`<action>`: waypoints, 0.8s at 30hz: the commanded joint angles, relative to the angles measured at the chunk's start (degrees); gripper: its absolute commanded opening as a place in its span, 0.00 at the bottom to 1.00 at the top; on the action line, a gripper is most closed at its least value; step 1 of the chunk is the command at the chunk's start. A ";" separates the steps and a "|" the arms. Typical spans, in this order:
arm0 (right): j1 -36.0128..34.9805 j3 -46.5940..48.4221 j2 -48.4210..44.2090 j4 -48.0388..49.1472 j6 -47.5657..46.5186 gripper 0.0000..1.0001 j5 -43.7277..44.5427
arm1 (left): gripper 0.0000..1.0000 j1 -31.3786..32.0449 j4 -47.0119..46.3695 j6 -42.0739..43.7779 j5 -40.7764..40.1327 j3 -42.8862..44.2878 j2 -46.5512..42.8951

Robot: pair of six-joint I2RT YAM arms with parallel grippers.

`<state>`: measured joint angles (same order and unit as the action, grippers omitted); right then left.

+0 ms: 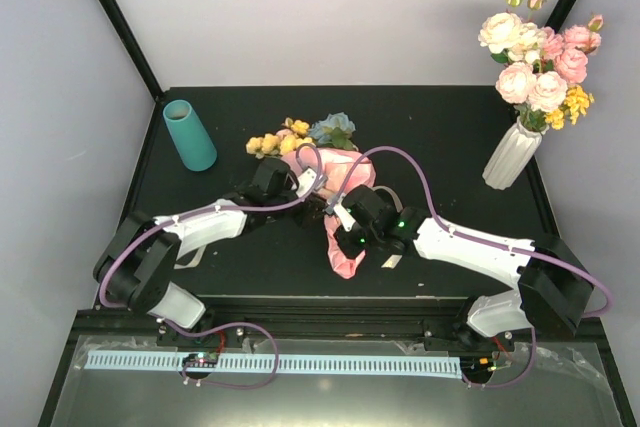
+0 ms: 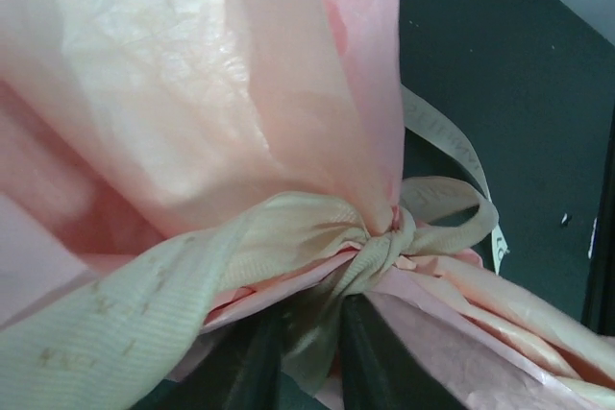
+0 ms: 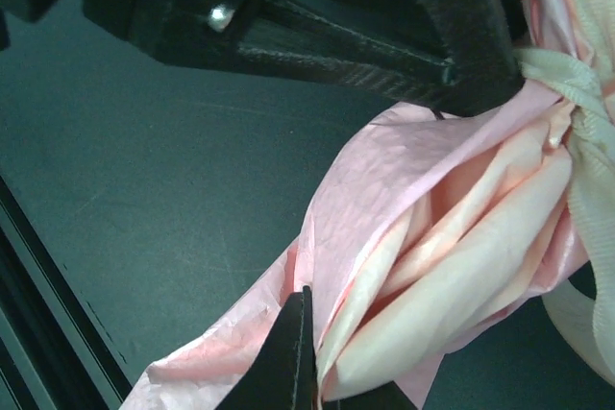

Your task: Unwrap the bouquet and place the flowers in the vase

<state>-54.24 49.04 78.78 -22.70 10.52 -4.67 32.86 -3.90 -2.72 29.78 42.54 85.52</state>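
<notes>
Pink paper [image 3: 461, 237]: crinkled wrap, closed around the stems and cinched at the waist.
Ribbon [image 2: 384, 242]: beige, knotted around the wrap; not yet undone; trails two loose tails onto the table [image 1: 450, 147].
Bouquet [image 1: 325, 162]: lies flat at table centre, between the two arms.
Flowers [image 1: 300, 135]: yellow and blue heads protrude from the far end of the wrap; stems hidden inside.
Left gripper [image 2: 307, 362]: still slightly open, closing on a ribbon strand just below the knot.
Right gripper [image 3: 312, 362]: closed tight, apparently pinching a thin fold at the near tail of the paper.
Vase [image 1: 190, 134]: teal, at far left, well apart from the bouquet; holds no stems.
Step in hand: untying the ribbon, judged as the opening stage of unwrapping.
Next move: draw the strand away from the knot while pinning the paper tail; calls for a steady pull along the ribbon, low over the table, to avoid lifting the bundle or tightening the knot.
</notes>
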 commanded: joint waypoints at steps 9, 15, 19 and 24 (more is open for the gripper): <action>-0.61 0.22 -2.82 3.89 -0.44 0.02 -1.35 | 0.02 -0.30 1.60 -2.08 -6.70 4.56 1.29; -0.43 -0.47 -2.08 2.95 2.98 0.02 2.49 | 0.02 -2.36 3.65 -7.26 -7.88 5.46 -1.05; -0.27 -0.27 -1.39 2.28 4.69 0.02 4.43 | 0.02 -2.97 4.81 -10.31 -7.39 5.91 -2.12; 0.72 -0.36 -0.91 1.37 7.56 0.02 6.84 | 0.02 -3.00 5.19 -12.47 -6.74 4.25 -4.36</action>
<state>-54.00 48.99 78.37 -20.75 15.31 -0.89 30.81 1.32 -12.19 25.52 45.65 84.20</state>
